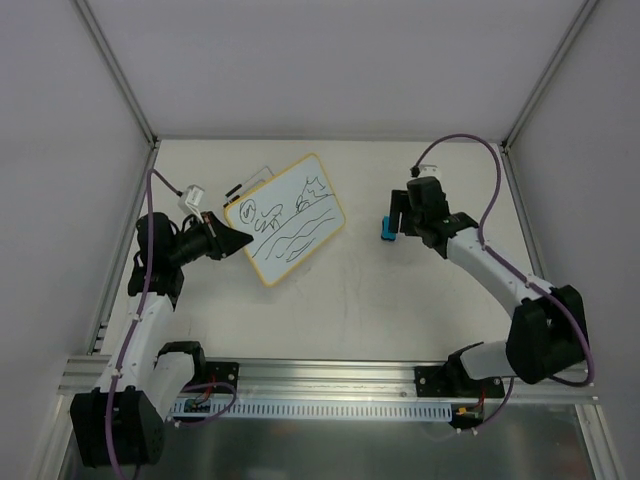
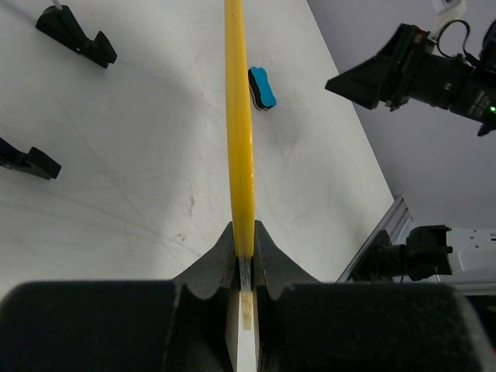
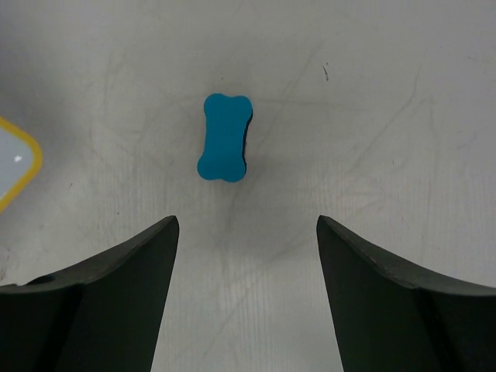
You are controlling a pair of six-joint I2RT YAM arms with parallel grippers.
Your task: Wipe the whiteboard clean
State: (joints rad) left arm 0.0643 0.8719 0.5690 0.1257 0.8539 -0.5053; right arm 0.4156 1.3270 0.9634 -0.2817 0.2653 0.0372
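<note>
The whiteboard (image 1: 290,220), white with a yellow rim and black scribbles, is at the back left of the table. My left gripper (image 1: 236,240) is shut on its left edge. In the left wrist view the whiteboard (image 2: 239,116) shows edge-on as a yellow strip pinched in the left gripper (image 2: 245,242). A small blue eraser (image 1: 385,233) lies on the table to the board's right. My right gripper (image 1: 397,213) hovers over it. In the right wrist view the right gripper (image 3: 246,226) is open, and the eraser (image 3: 225,138) lies just beyond the fingertips, untouched.
Two black pieces (image 2: 76,35) (image 2: 29,159) lie on the table beside the board. A corner of the whiteboard (image 3: 17,159) shows at the left of the right wrist view. White walls with metal posts (image 1: 120,75) enclose the table, and a rail (image 1: 330,375) runs along the near edge.
</note>
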